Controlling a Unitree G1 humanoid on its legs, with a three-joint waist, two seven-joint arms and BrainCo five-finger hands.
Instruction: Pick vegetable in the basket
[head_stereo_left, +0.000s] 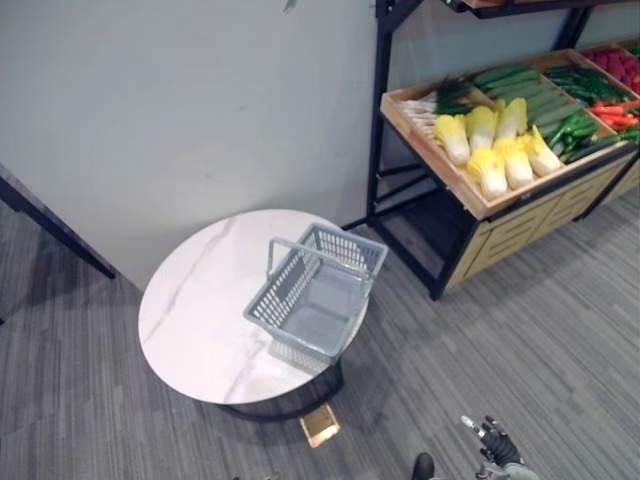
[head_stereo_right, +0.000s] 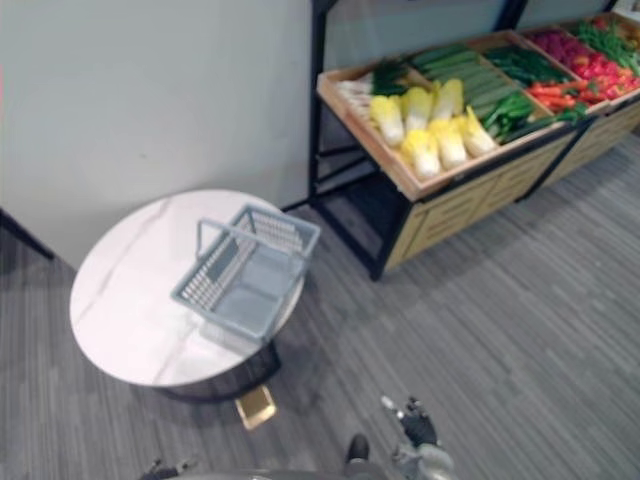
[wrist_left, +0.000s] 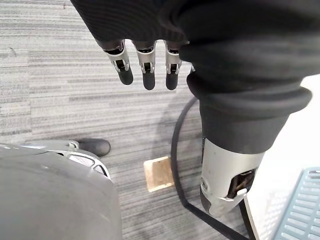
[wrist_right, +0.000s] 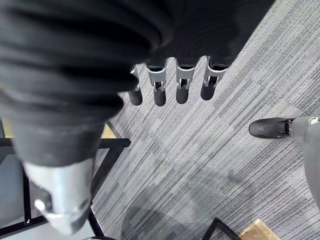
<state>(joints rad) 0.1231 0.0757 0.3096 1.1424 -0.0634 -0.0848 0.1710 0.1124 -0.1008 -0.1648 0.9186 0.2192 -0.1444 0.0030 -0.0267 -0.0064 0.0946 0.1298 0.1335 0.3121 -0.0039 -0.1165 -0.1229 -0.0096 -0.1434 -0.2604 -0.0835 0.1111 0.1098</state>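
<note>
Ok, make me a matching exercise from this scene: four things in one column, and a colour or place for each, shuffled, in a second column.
1. basket
2. table
3. cabbages
4. right robot hand

A. yellow, in the wooden tray
B. white and round
C. open, above the grey floor
D. grey-blue, empty, standing on the table

Pairs: 1-D, 2-B, 3-A, 4-C.

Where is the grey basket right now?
In the left eye view the grey basket sits at centre, on the right edge of the round marble table, left of the vegetable stand.
</note>
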